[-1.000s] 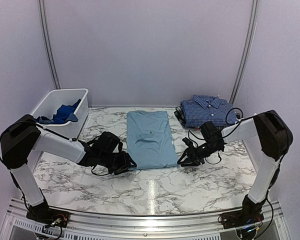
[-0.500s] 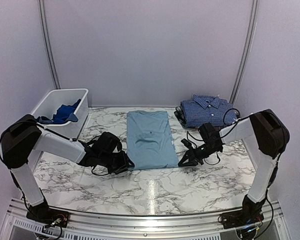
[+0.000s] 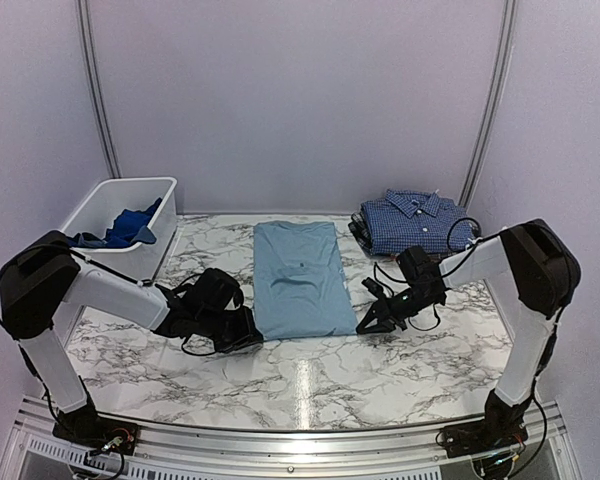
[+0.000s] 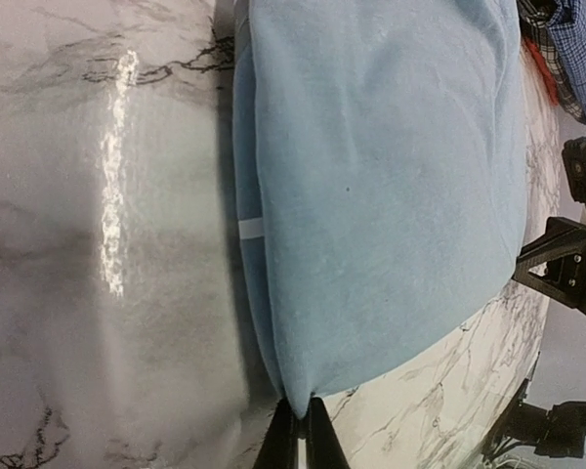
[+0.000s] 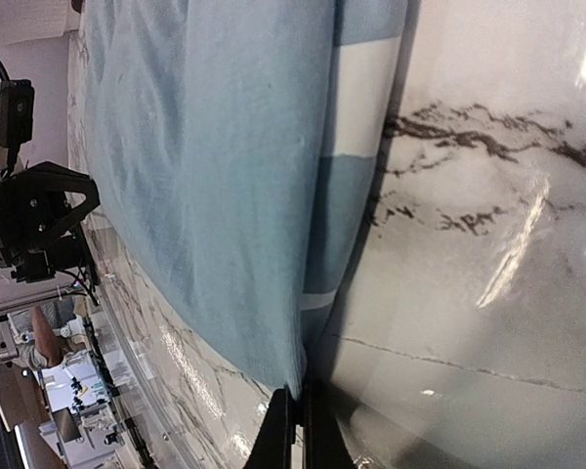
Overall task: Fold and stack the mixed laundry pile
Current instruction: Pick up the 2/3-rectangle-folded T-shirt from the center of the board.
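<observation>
The light blue T-shirt lies folded in a long strip at the table's middle. My left gripper is shut on its near left corner; the left wrist view shows the cloth pinched between the closed jaws. My right gripper is shut on the near right corner, with the cloth in its jaws. The navy small-check shirt lies folded at the back right on top of the plaid piece. The royal blue garment sits in the bin.
The white plastic bin stands at the back left. The marble table has a metal rail along its near edge. Curved wall rails rise behind the table.
Both grippers have closed on the near corners of the light blue T-shirt. The left gripper shifted slightly left; the shirt's near edge is drawn a little flatter.
</observation>
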Controlling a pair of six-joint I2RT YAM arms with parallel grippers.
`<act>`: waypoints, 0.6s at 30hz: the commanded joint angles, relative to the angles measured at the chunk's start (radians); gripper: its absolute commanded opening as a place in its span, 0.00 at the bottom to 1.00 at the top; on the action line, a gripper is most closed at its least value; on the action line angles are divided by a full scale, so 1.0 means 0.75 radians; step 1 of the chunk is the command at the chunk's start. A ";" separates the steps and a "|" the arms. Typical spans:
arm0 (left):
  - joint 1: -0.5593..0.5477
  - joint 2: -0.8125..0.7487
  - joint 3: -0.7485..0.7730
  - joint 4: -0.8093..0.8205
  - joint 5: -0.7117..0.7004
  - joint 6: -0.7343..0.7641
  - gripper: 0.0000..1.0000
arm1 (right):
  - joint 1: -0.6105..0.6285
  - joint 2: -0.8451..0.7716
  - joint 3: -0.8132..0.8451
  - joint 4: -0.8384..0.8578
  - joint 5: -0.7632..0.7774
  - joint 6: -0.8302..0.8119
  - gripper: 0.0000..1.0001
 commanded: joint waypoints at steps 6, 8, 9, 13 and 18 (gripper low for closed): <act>-0.080 -0.094 -0.036 -0.039 -0.040 0.006 0.00 | 0.067 -0.173 -0.064 -0.009 0.027 0.029 0.00; -0.121 -0.139 -0.066 -0.038 -0.055 -0.022 0.00 | 0.097 -0.239 -0.116 -0.002 0.033 0.052 0.00; -0.147 -0.161 -0.081 -0.043 -0.062 -0.032 0.00 | 0.116 -0.283 -0.154 0.009 0.036 0.076 0.00; -0.269 -0.292 -0.126 -0.137 -0.116 -0.079 0.00 | 0.192 -0.513 -0.329 0.063 0.041 0.229 0.00; -0.434 -0.501 -0.162 -0.326 -0.111 -0.150 0.00 | 0.239 -0.950 -0.468 -0.044 0.055 0.400 0.00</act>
